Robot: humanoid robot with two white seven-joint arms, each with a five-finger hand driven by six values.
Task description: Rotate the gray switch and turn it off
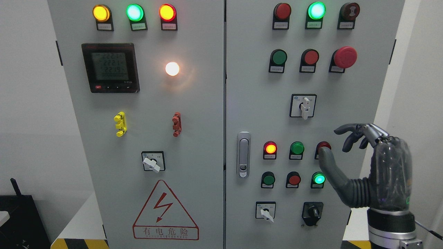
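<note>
Three light grey rotary switches sit on the grey cabinet (207, 114). One (304, 106) is on the right door's middle, handle pointing down. One (265, 211) is at the right door's bottom, handle tilted down-right. One (152, 162) is on the left door, also tilted down-right. My right hand (332, 141) is raised in front of the right door's lower right, fingers curled and holding nothing. Its thumb tip (322, 154) lies over a dark red lamp (324, 145). The hand is below and right of the middle switch. The left hand is out of view.
A black rotary switch (312, 212) sits under my hand's thumb. Rows of lamps and push buttons surround it, with a red mushroom stop button (345, 57) above. A door latch (243, 154) and a meter (110, 67) are further left. White walls flank the cabinet.
</note>
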